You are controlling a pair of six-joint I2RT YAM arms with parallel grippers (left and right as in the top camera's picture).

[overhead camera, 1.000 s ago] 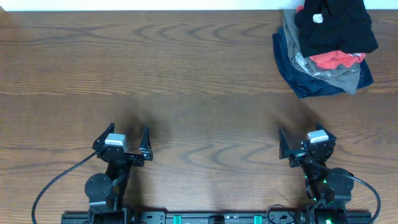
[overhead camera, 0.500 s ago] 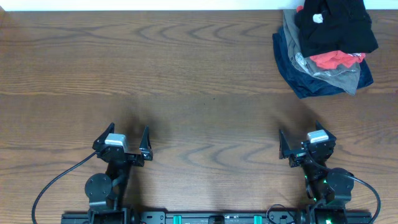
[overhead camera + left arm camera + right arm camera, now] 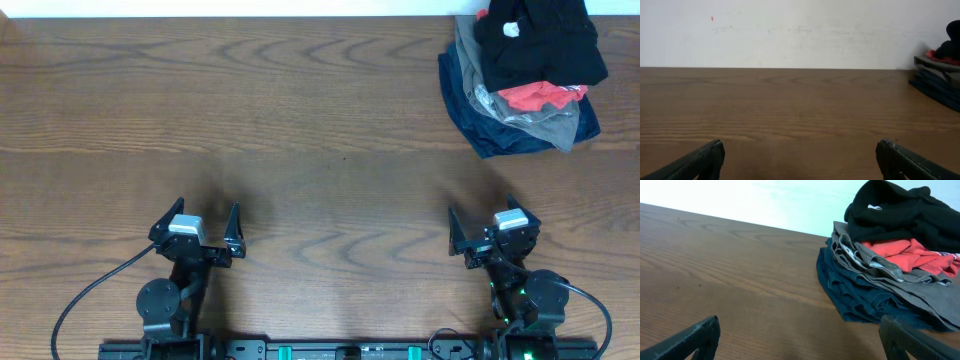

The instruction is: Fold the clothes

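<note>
Overhead: wood-grain table (image 3: 320,130), white wall (image 3: 200,6) beyond; left end effector (image 3: 208,206), right end effector (image 3: 481,208) both spread, empty

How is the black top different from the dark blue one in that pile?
The black top sits bunched up highest; the dark blue one lies lowest, spread flatter. The black top shows a small white patch; the dark blue one shows none. Both are soft, rumpled clothes.

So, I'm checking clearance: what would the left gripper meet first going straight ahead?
Looks free: the left gripper faces bare table to its far edge; the pile of garments lies off to its right.
</note>
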